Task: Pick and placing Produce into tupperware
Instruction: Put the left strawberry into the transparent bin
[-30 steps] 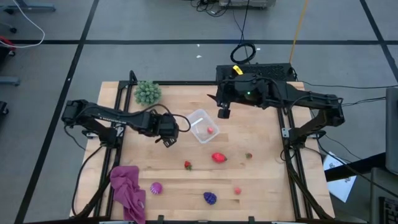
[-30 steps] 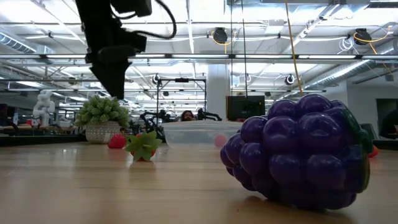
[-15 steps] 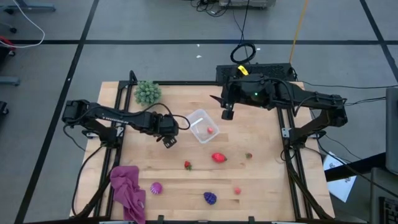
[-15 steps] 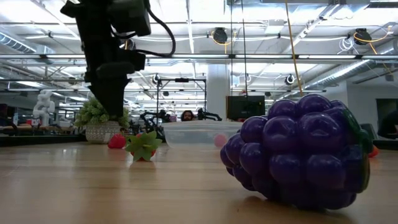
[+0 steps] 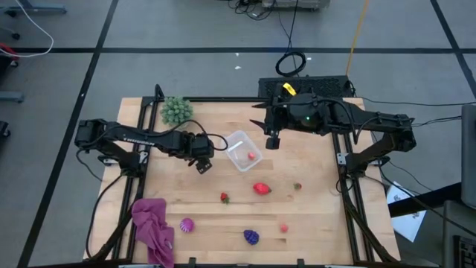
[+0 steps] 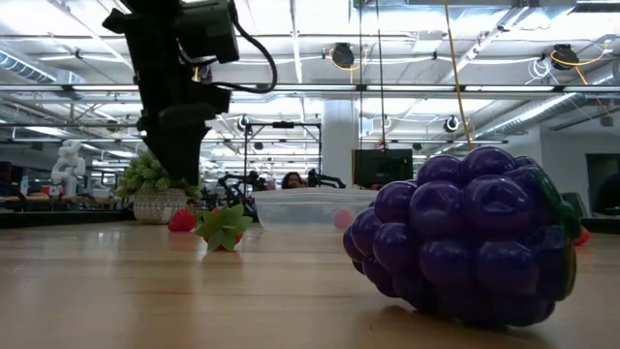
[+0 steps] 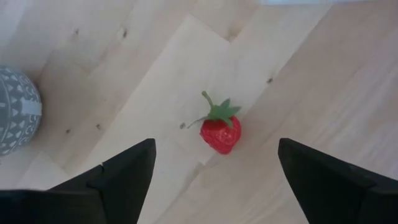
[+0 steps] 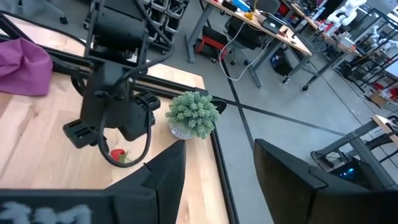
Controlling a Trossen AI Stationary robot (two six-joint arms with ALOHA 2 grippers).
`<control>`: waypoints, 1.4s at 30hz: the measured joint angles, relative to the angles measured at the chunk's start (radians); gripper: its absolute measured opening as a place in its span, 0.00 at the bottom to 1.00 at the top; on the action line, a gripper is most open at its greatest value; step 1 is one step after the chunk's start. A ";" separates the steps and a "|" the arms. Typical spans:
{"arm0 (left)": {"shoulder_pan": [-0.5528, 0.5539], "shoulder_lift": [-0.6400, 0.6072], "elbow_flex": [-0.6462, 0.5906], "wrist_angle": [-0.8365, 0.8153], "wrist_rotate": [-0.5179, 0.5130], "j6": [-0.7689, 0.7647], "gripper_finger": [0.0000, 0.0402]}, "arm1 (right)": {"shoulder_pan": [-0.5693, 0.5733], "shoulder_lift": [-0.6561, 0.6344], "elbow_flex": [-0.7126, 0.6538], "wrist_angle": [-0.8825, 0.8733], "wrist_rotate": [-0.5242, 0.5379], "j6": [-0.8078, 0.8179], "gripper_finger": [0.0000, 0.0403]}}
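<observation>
- Pale wooden table top [image 5: 312, 216]: smooth planks with visible grain and small dark knots, low-sheen finish.
- Small clear plastic rectangular container [image 5: 241, 150]: transparent walls, whitish rim, smooth.
- Small red strawberry with green leaf cap [image 7: 221, 130]: moulded plastic look, slightly glossy skin.
- Purple bumpy grape-like cluster [image 6: 467, 247]: smooth glossy lobes with soft highlights.
- Crumpled magenta cloth [image 5: 153, 228]: soft, matt, folded fabric.
- Spiky green ball-shaped plant [image 8: 193, 111]: matt, bristly surface, set in a pale patterned pot.
- Left gripper [image 7: 211, 177]: dark matt fingers, spread wide.
- Right gripper [image 8: 217, 171]: dark matt fingers, spread apart.
- Black frame rails [image 5: 349, 201]: metal, satin finish.
</observation>
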 joint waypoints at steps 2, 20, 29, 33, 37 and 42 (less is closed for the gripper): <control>0.000 0.018 -0.001 0.006 0.008 0.003 0.84 | 0.000 0.000 0.000 0.000 0.000 0.000 0.45; 0.059 0.218 0.003 0.053 0.089 0.081 0.84 | 0.006 0.000 0.000 0.012 0.000 0.000 0.45; 0.059 0.219 0.001 0.067 0.095 0.104 0.83 | 0.005 0.000 0.000 0.012 0.000 0.001 0.45; 0.059 0.220 0.001 0.069 0.093 0.104 0.83 | 0.005 0.000 0.000 0.014 0.000 0.001 0.45; 0.059 0.220 0.001 0.072 0.093 0.113 0.83 | 0.005 0.000 0.000 0.016 0.000 0.002 0.45; 0.059 0.221 0.001 0.081 0.093 0.126 0.83 | 0.005 0.000 0.000 0.019 0.000 0.003 0.45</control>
